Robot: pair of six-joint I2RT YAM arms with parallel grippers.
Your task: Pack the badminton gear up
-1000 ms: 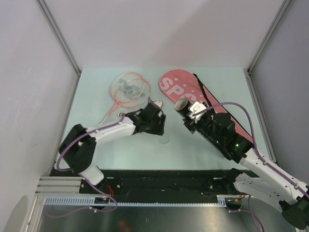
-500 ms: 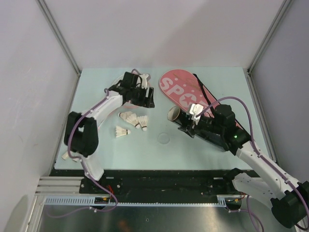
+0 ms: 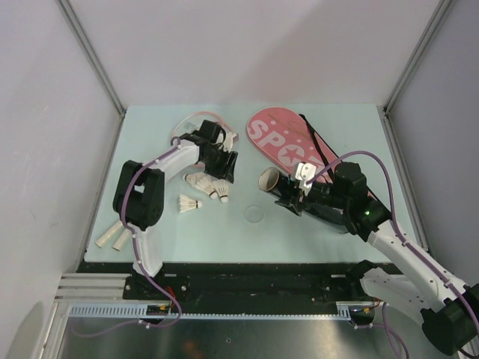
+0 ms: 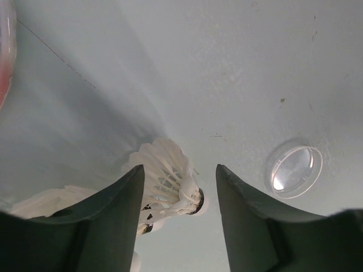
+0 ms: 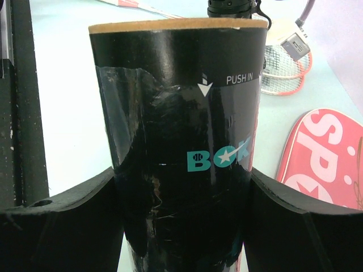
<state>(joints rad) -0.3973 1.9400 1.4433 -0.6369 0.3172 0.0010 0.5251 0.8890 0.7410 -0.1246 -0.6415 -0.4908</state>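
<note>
I am operating inside a robotics lab test cell. Findings: plain grey panel walls (image 3: 254, 45) close it in on three sides, joined by aluminium frame posts (image 3: 91, 56). The pale-green table (image 3: 224, 239) ends at a black mounting plate (image 3: 254, 278). A slotted cable duct (image 3: 247, 314) runs along the near edge, and purple cabling (image 3: 374, 168) is exposed.
</note>
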